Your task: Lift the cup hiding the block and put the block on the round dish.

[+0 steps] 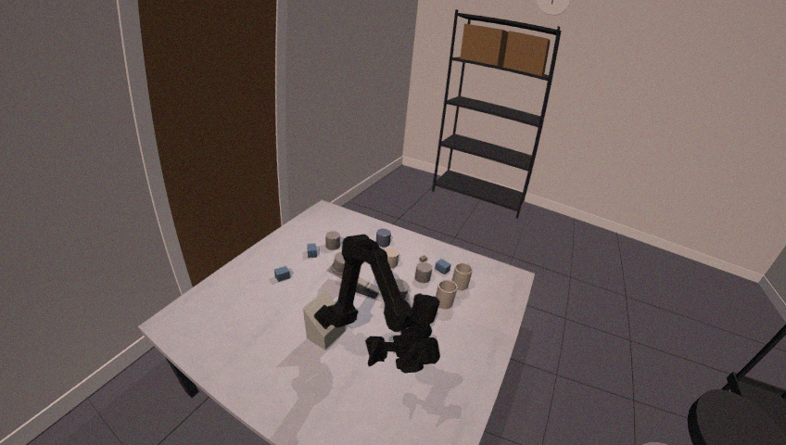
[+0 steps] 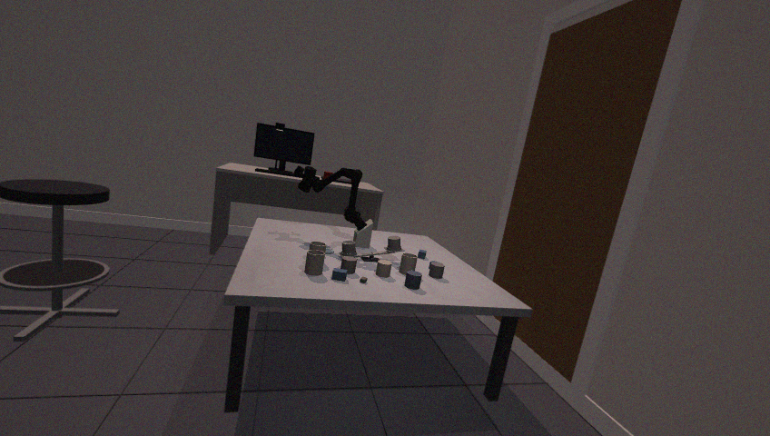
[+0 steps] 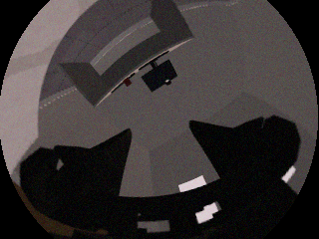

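Black tool spread wide, holding nothing, balance partly hidden behind arm

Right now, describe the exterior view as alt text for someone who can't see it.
A black robot arm rises from a pale mount on a white table, among small cups, cylinders and blue blocks. A desk with a monitor stands behind.
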`<state>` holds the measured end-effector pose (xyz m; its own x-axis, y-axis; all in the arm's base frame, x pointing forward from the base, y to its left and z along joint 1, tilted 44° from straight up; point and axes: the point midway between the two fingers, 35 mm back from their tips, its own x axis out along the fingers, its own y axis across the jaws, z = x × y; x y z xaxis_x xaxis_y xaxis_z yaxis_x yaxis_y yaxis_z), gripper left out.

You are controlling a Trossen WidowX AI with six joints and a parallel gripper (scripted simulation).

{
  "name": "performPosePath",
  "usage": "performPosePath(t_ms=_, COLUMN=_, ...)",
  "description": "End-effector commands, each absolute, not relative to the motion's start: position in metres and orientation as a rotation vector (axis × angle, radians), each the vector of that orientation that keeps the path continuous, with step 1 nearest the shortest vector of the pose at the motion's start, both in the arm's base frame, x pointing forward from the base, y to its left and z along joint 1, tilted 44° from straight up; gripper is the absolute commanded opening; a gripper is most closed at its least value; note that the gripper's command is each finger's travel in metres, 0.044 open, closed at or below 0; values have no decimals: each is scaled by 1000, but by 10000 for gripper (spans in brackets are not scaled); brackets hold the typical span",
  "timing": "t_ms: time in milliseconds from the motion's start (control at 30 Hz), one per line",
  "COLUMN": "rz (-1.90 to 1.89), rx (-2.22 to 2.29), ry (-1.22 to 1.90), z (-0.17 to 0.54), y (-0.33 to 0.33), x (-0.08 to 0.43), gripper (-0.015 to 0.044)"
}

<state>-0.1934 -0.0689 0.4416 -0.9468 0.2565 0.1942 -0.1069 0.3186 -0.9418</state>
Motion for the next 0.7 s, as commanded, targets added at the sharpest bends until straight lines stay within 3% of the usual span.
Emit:
performPosePath(t_ms=0, rz=1669, rx=-130, ry=-2279, z=442, y=-69, x=-193, gripper=426)
performPosePath(t_ms=667, rz=1906, rx=374, ry=-2350, z=430, y=-157, x=-167, gripper=440)
